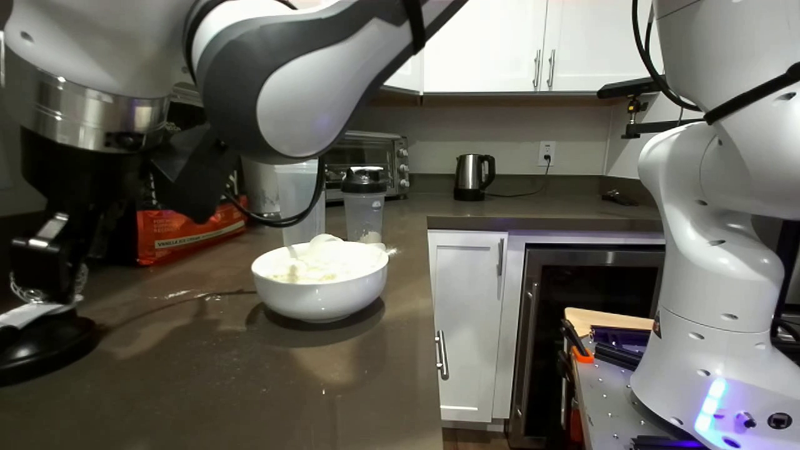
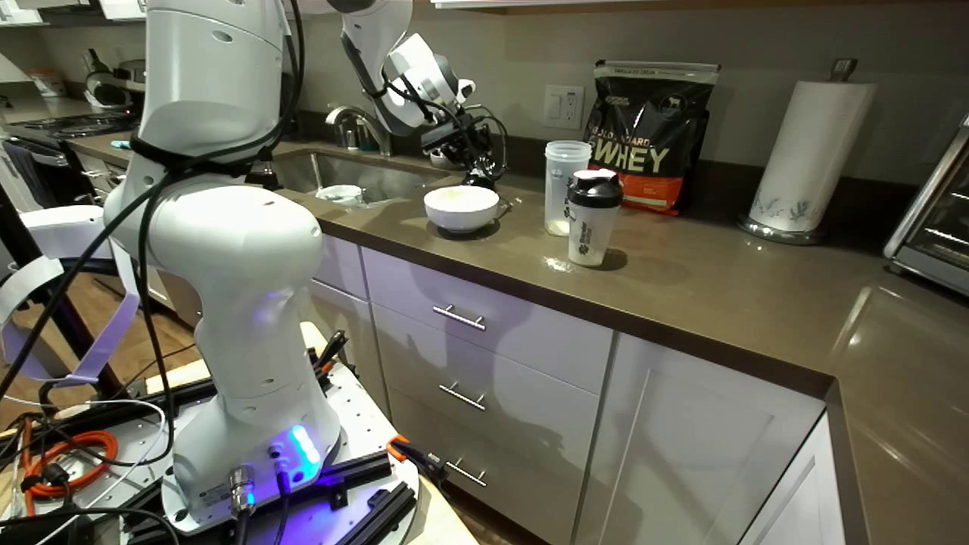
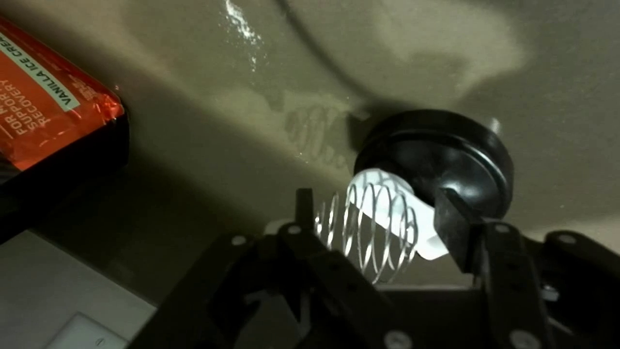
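Holds the gripper point(image 3: 375, 213) low over the brown counter point(image 1: 262, 400), with a wire ball point(image 3: 368, 232) between parted fingers point(image 3: 455, 230) and a gap visible on one side. Hovers just above a round black piece point(image 3: 433, 160) and a white piece point(image 3: 425, 220), near an orange-and-black bag point(image 3: 41, 109), apart from a white bowl point(image 1: 322, 301) of pale powder point(image 1: 334, 259).

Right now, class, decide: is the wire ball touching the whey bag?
Apart. The wrist view shows a stretch of counter between the wire ball and the whey bag.
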Controlling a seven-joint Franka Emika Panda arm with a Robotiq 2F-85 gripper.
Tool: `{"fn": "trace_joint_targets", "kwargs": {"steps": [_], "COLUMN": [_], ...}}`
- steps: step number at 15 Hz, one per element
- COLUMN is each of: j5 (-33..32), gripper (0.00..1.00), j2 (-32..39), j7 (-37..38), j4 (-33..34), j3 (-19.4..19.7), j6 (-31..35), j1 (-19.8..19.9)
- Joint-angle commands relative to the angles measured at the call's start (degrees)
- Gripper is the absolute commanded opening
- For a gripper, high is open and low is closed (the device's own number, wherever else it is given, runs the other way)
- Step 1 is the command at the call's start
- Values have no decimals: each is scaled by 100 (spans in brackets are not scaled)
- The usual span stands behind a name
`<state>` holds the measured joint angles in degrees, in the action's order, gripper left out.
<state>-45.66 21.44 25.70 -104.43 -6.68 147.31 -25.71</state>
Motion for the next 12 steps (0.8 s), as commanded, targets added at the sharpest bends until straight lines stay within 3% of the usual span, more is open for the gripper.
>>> {"fn": "trace_joint_targets", "kwargs": {"steps": [1,4,5,6,7,8,9,10,12], "j5": [-179,-164,-158,-142,-138,-136,-133,-135,-128], "gripper": [88,88,78,75,59,65,65,74,78], "j2": [-26,-8,-3,8,14,19,23,27,38], "j7": [105,89,82,70,68,68,65,65,60], "j4": [-19,-5,-3,3,7,9,11,12,17], "j3": [33,29,30,27,29,30,30,32,32], "j6": [189,255,281,306,318,326,326,328,332], "j1": [-7,-11,-10,-6,-7,-7,-7,-6,-1]}}
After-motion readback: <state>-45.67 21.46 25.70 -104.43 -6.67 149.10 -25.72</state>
